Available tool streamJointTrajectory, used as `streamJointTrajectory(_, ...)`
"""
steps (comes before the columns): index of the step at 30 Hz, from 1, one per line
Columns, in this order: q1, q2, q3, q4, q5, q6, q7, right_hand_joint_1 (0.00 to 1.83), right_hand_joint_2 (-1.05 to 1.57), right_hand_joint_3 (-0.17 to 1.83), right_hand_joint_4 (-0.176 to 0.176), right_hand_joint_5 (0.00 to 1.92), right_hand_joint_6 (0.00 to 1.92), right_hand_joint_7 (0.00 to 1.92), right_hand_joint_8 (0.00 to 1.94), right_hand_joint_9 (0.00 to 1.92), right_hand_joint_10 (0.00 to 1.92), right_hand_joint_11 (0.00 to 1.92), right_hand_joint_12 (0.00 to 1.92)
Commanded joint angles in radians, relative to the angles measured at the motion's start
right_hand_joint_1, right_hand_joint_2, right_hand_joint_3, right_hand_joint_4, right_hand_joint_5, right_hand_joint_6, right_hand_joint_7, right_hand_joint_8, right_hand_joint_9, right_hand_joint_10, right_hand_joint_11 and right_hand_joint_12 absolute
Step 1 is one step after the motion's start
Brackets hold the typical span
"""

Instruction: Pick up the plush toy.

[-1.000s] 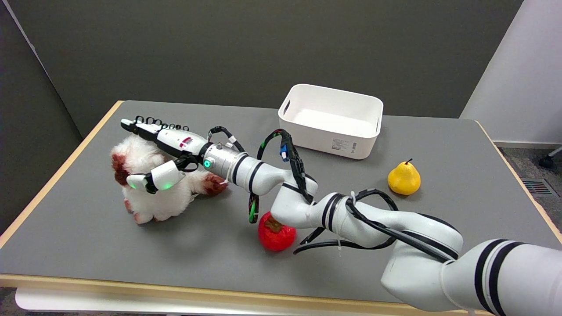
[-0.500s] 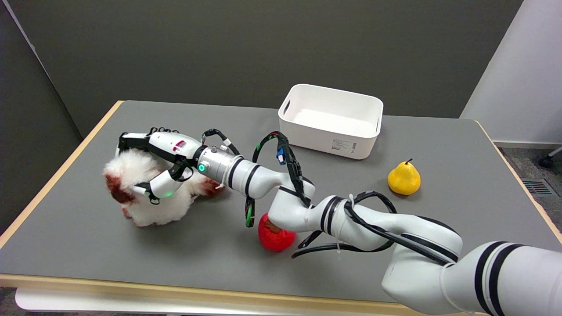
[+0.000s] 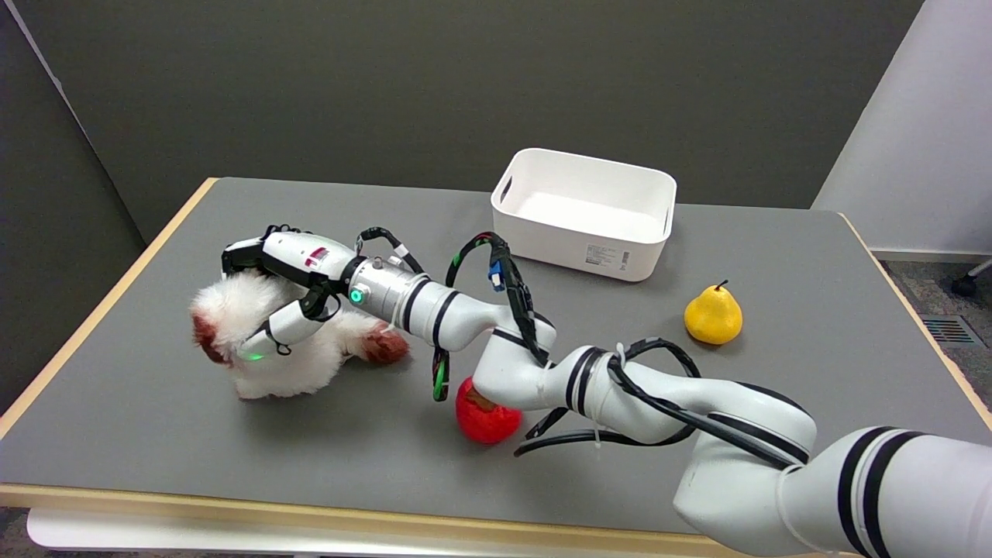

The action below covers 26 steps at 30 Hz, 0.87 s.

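Note:
The plush toy [image 3: 298,364], white and fluffy with reddish-brown ears and paws, lies on the grey table [image 3: 155,434] at the left. My right hand [image 3: 288,280] sits over its top, fingers curled down behind the far side and the thumb pressed into the fur at the front. The hand grips the toy around its upper body. The toy's underside still touches the table as far as I can see. One brown paw [image 3: 385,346] sticks out to the right beneath my wrist.
A red tomato-like fruit [image 3: 486,420] lies under my forearm near the middle. A yellow pear [image 3: 713,315] stands at the right. A white bin [image 3: 585,213] sits at the back. The table's left edge [image 3: 101,302] runs close to the toy.
The fingers went from stretched flat above the toy to curled down around it, and the thumb has closed into the fur. The toy shifted slightly and rolled under the grip.

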Motion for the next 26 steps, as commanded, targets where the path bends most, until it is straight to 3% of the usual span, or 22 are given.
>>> streamJointTrajectory(1,-0.004,0.009,0.079,0.013,-0.003,0.01,-0.008,1.33,1.06,0.37,-0.114,0.59,1.57,0.77,1.39,0.81,1.47,0.87,1.68)
streamJointTrajectory(6,-0.008,0.059,0.199,0.103,-0.001,0.021,-0.05,1.33,1.06,0.36,-0.114,0.6,1.56,0.78,1.37,0.81,1.47,0.88,1.68)
streamJointTrajectory(18,-0.072,0.208,0.491,0.494,0.0,0.011,-0.234,1.33,1.06,0.36,-0.115,0.6,1.56,0.78,1.37,0.81,1.46,0.86,1.67)
streamJointTrajectory(26,-0.072,0.276,0.676,0.628,0.036,0.02,-0.353,1.33,1.06,0.36,-0.113,0.6,1.57,0.77,1.39,0.81,1.45,0.83,1.64)
